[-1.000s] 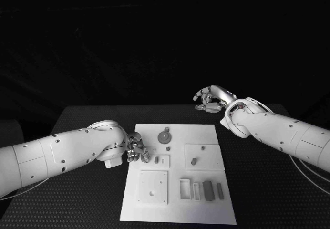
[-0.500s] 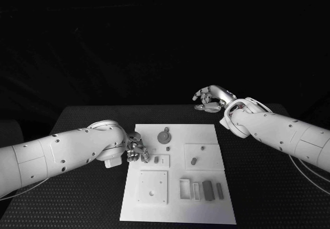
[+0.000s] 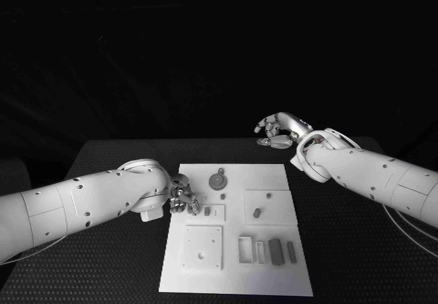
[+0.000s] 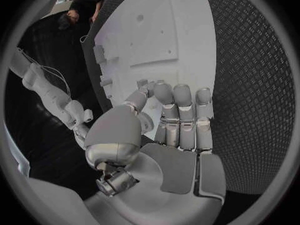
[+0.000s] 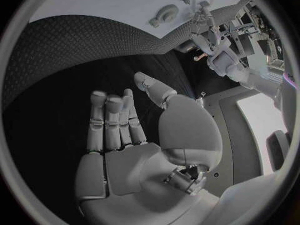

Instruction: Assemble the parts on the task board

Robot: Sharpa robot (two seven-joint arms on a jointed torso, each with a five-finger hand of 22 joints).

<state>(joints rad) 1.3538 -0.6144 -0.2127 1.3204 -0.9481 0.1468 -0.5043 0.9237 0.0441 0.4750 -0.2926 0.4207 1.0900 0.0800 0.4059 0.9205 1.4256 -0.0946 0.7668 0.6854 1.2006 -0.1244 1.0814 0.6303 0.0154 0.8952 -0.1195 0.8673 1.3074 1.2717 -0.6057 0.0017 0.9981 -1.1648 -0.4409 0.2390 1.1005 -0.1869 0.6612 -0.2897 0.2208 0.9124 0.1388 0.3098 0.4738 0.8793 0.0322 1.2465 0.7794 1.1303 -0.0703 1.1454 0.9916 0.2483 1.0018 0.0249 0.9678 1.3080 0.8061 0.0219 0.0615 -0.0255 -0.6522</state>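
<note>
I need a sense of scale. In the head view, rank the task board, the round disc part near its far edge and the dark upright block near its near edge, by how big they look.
1. task board, by far the largest.
2. round disc part.
3. dark upright block.
The last two look close in size, and the block lies nearer the camera, so their order is unsure.

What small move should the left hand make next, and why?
Probably it should open its fingers to let go of the small part. The left hand sits at the board's left edge and seems to hold something, while the right hand hangs open beyond the board's far end.
</note>
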